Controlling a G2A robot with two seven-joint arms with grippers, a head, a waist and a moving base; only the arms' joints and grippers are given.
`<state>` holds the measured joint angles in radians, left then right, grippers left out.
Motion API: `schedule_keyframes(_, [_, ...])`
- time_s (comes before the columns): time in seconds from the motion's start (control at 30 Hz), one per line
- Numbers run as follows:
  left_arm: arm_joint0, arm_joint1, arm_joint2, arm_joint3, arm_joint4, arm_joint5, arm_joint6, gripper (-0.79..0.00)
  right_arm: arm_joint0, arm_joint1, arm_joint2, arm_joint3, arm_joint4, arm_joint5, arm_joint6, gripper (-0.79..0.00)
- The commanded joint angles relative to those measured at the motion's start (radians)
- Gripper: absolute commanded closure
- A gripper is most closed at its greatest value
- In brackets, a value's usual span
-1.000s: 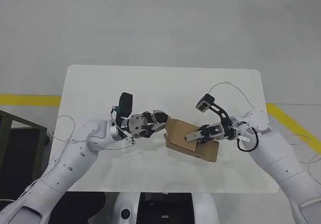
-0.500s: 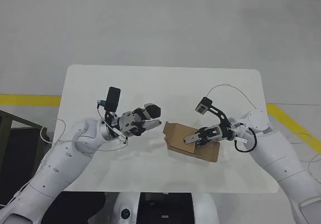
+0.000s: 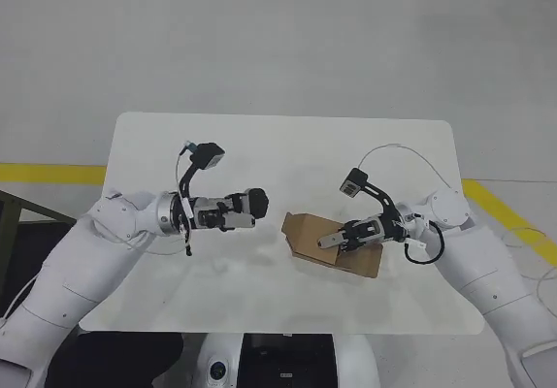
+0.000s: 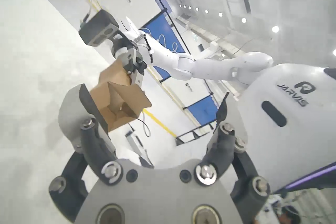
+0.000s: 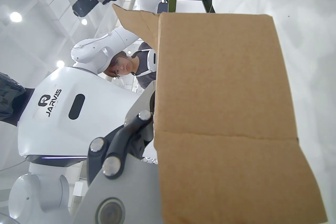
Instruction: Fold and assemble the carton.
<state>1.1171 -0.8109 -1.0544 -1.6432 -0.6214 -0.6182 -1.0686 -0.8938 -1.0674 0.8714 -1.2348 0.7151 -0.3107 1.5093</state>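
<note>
Backing away from the carton (image 3: 310,231), the left gripper (image 3: 257,206) now hangs over the table (image 3: 259,145), clearly apart from the cardboard, with its jaws spread wide and nothing between them. A second ago its fingers were pressed against the carton's near end, and half a second ago they had only just let go. The right gripper (image 3: 343,239) has hardly shifted. Its jaws are clamped on a side panel, holding the carton tilted just above the table's front middle, with the open end turned toward the left arm. In the left wrist view that end gapes, its flaps standing out unfolded. The push on that side looks finished for now, but the end is not closed, so the flaps probably need another approach from the left arm.
</note>
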Motion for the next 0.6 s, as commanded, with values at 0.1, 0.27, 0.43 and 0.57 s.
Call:
schedule_keyframes(0.1, [-0.051, -0.004, 0.033, 0.019, -0.007, 0.141, -0.177, -0.785, -0.003, 0.0, 0.003, -0.003, -0.008, 0.002, 0.002, 0.0])
schedule_keyframes(0.27, [-0.101, -0.017, 0.074, 0.017, 0.073, 0.183, -0.218, -0.785, -0.006, 0.001, 0.008, -0.007, -0.013, 0.003, 0.003, 0.0])
schedule_keyframes(0.43, [-0.147, -0.038, 0.119, 0.024, 0.106, 0.193, -0.205, -0.785, -0.008, 0.0, 0.009, -0.012, -0.019, 0.005, 0.005, 0.0])
schedule_keyframes(0.57, [-0.183, -0.057, 0.157, 0.049, 0.131, 0.202, -0.179, -0.785, -0.009, -0.001, 0.009, -0.014, -0.018, 0.005, 0.005, 0.0])
